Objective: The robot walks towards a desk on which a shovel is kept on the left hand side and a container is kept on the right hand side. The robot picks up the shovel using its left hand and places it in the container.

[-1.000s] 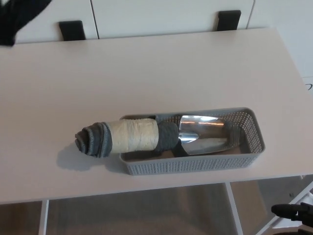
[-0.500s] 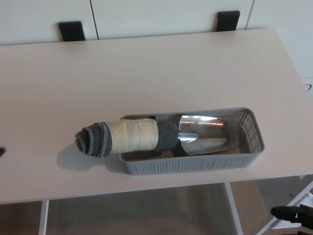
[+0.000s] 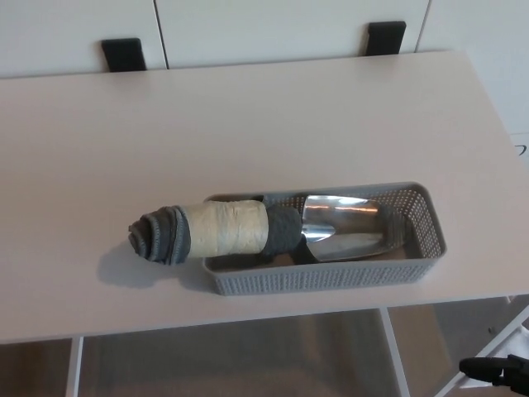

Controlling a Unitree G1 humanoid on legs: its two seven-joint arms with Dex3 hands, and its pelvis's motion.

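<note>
Neither hand is closed on anything that can be seen: the left hand is out of the head view altogether, and of the right hand only a dark scrap (image 3: 494, 370) shows at the bottom right corner, below the table edge, too little to tell whether its fingers are spread or closed. Largest in the picture is the desk (image 3: 248, 116), a pale top filling most of the view, with two black brackets (image 3: 122, 53) against the white wall behind it. Toward the near right of that top sits the container (image 3: 417, 265), a long grey perforated basket lying roughly parallel to the front edge. Lying in it is the shovel (image 3: 343, 225): its shiny metal blade rests inside the basket toward the right end, while the thick handle, wrapped in cream tape (image 3: 225, 228) between grey padded sections, runs out over the basket's left end and overhangs the desk, its rounded grey butt casting a shadow on the top. Judged from how things lie, the main work looks done, since the shovel's blade is down in the container with nothing holding it. What remains, if anything, seems only a matter of the handle sticking out, as the basket appears too short to take the whole tool.
</note>
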